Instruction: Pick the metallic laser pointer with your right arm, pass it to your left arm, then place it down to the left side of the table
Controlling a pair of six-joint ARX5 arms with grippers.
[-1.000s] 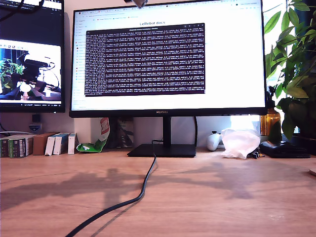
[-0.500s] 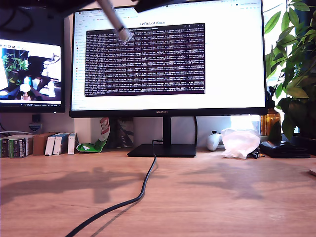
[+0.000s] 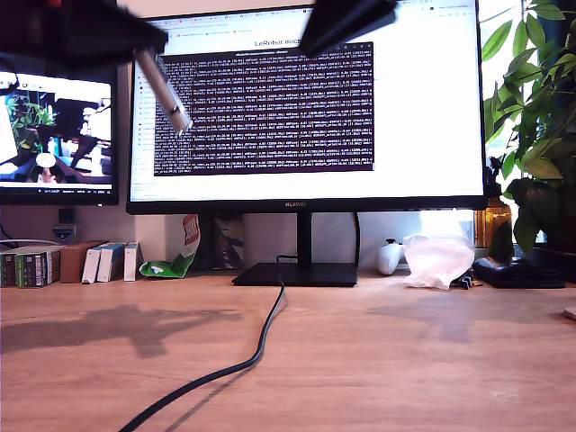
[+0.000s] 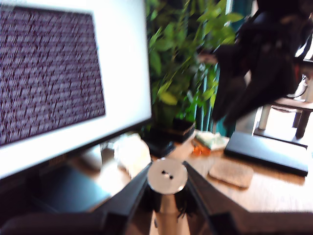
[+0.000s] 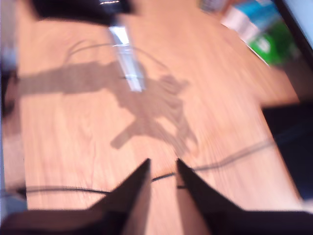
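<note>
The metallic laser pointer (image 3: 164, 92) hangs tilted high above the table (image 3: 405, 360), at the exterior view's upper left, in front of the monitor. My first gripper (image 3: 142, 49) is shut on its upper part. In the first wrist view the black jaws pinch its flat round end (image 4: 167, 176). My second gripper (image 5: 162, 164) is open a little with nothing between its fingers. It looks down at the pointer (image 5: 126, 66) from a distance. The second arm (image 3: 346, 22) shows as a dark shape at the exterior view's top centre.
A black cable (image 3: 243, 360) runs across the table from the large monitor's stand (image 3: 297, 274). Small boxes (image 3: 54, 263) line the back at the exterior view's left. White crumpled plastic (image 3: 436, 259) and a plant (image 3: 535, 117) are at the exterior view's right.
The pointer and the arm holding it have moved down and toward the exterior view's left. The other arm has come lower into view at top centre, apart from the pointer.
</note>
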